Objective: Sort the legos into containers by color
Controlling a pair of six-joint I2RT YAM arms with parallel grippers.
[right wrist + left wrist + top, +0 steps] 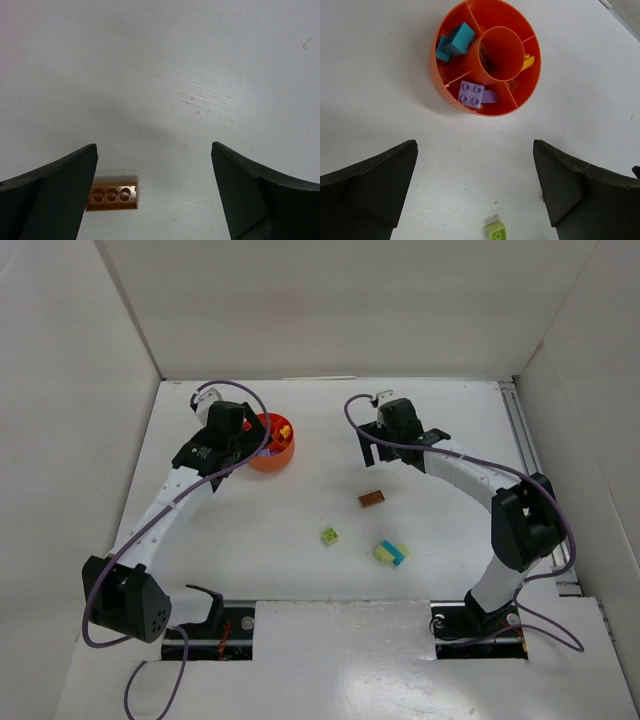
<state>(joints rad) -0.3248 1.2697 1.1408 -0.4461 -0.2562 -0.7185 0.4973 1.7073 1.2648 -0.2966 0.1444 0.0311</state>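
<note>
The orange-red dish [276, 454] stands at the back left. In the left wrist view the dish [436, 75] holds cyan bricks [455, 41], a purple brick [472, 94] and a yellow piece [528, 62] in separate compartments. My left gripper [240, 445] hovers beside the dish, open and empty [475, 190]. A lime green brick [329, 536] lies mid-table and also shows in the left wrist view [496, 231]. A brown brick [372, 499] lies studs-down. My right gripper [390, 440] is open and empty [152, 190] above the table, with the brown brick [111, 196] by its left finger.
A pale yellow brick joined to a cyan one [390, 552] lies right of the lime brick. White walls enclose the table on the left, back and right. A rail [520, 430] runs along the right edge.
</note>
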